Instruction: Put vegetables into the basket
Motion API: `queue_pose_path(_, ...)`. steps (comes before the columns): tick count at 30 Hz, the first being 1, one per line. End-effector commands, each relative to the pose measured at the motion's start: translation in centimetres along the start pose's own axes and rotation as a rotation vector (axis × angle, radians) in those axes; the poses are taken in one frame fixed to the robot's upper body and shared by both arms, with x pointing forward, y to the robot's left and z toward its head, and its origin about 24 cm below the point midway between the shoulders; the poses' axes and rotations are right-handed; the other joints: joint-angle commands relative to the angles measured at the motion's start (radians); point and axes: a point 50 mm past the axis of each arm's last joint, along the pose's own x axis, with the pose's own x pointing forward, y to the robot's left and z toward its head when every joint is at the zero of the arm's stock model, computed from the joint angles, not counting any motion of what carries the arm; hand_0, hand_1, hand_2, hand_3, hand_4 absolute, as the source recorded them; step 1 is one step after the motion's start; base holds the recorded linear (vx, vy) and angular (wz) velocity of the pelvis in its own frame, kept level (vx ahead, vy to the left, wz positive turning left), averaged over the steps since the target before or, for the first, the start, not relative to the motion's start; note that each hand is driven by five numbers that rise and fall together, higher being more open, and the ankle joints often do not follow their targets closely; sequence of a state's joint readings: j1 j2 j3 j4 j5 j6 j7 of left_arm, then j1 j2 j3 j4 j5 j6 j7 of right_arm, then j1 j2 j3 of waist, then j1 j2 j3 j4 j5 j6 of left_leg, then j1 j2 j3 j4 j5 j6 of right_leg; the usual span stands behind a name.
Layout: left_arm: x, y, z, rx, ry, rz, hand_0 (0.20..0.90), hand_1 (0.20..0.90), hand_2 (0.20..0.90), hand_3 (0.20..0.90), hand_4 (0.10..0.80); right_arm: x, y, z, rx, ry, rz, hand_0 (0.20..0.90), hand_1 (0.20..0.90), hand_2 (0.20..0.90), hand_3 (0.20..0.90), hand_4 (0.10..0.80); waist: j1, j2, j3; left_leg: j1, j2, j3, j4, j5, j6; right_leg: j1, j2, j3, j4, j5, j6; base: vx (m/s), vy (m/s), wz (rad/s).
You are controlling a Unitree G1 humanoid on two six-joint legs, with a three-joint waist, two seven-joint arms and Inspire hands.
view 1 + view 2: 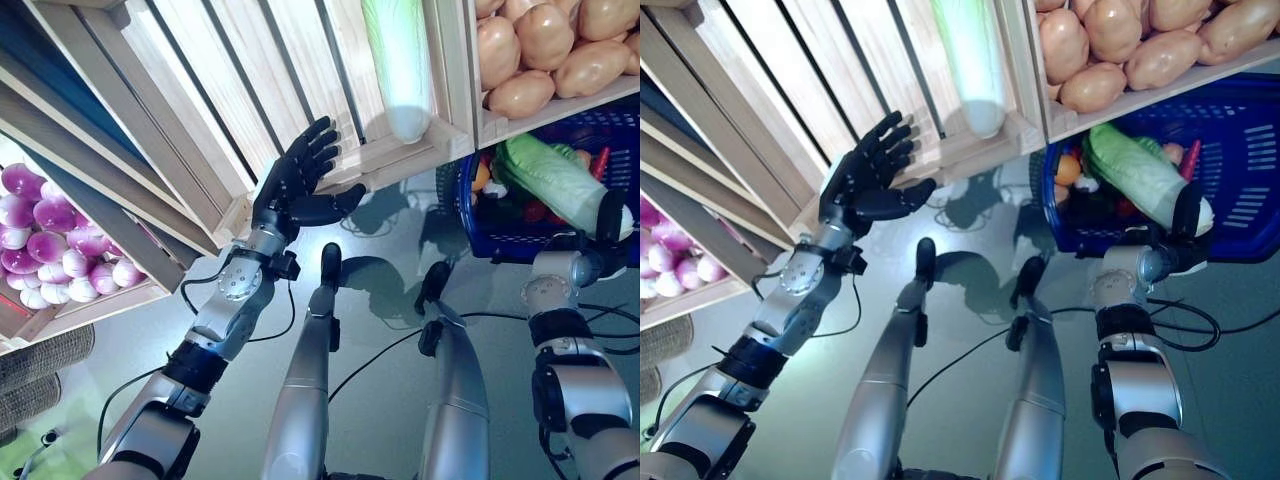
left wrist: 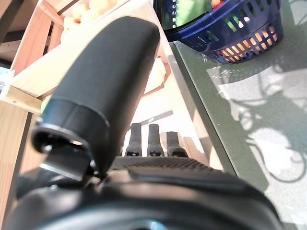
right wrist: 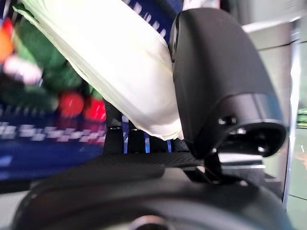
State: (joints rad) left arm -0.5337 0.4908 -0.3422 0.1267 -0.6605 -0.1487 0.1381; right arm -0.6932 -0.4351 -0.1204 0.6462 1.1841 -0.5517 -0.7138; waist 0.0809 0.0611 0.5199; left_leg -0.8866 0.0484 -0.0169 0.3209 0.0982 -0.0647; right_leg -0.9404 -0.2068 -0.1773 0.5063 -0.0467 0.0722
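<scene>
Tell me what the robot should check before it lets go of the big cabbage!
1. Right hand gripping the cabbage: ok, thumb and fingers curl round its pale end.
2. Cabbage over the blue basket: ok, it lies across the vegetables inside.
3. Cabbage fully resting on the pile: cannot tell.
4. Room in the basket: ok, bare blue wall shows beside the pile.
5. Left hand out of the way: ok, open with straight fingers against the wooden crate, well apart from the basket.
</scene>
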Motion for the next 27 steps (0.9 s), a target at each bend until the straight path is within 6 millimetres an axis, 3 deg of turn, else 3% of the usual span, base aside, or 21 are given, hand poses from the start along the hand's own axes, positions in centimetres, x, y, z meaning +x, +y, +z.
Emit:
queue_pose_path(1, -1.6, 0.2, 1.3, 0.001, -0.103, 0.006, 0.900, 0.900, 0.900, 0.900, 0.800, -1.1, 1.0, 5.1, 0.160, -0.248, 0.211, 0.300, 0.300, 0.300, 0.300, 0.400, -0.033, 0.018, 0.000, 0.007, -0.051, 0.022, 0.073, -0.073, 0.033, 0.065, 0.064, 0.013, -0.021, 0.041, 0.000, 0.012, 0.052, -0.01)
queue_pose_path(7, -2.1, 0.8, 1.1, -0.007, -0.108, 0.042, 0.900, 0.900, 0.900, 0.900, 0.800, -2.4, 0.0, 4.9, 0.062, -0.261, 0.246, 0.300, 0.300, 0.300, 0.300, 0.400, -0.062, 0.003, 0.000, 0.010, -0.035, 0.040, 0.074, -0.075, 0.029, 0.066, 0.075, 0.029, -0.026, 0.043, 0.001, 0.003, 0.040, -0.07)
queue_pose_path(15, -1.1, 0.8, 1.3, 0.015, -0.095, 0.021, 0.900, 0.900, 0.900, 0.900, 0.800, 0.8, -0.1, 4.1, -0.151, -0.188, 0.052, 0.300, 0.300, 0.300, 0.300, 0.400, -0.038, 0.009, 0.000, 0.006, -0.040, 0.035, 0.080, -0.077, 0.023, 0.068, 0.061, 0.012, -0.032, 0.050, 0.004, 0.000, -0.021, -0.02)
queue_pose_path(23, 0.0, 0.3, 1.7, 0.022, -0.090, 0.000, 0.900, 0.900, 0.900, 0.900, 0.800, 2.2, 1.6, 3.8, -0.321, -0.198, -0.021, 0.300, 0.300, 0.300, 0.300, 0.400, -0.013, 0.021, 0.000, -0.006, -0.049, 0.025, 0.082, -0.075, 0.026, 0.056, 0.054, -0.005, -0.027, 0.054, -0.001, -0.003, -0.041, 0.01)
queue_pose_path(27, 0.2, 0.0, 1.8, 0.025, -0.090, -0.013, 0.900, 0.900, 0.900, 0.900, 0.800, 2.2, 3.7, 4.2, -0.341, -0.219, 0.041, 0.300, 0.300, 0.300, 0.300, 0.400, -0.002, 0.030, 0.000, -0.014, -0.050, 0.024, 0.077, -0.070, 0.026, 0.045, 0.050, -0.012, -0.027, 0.056, -0.002, 0.004, -0.031, 0.02)
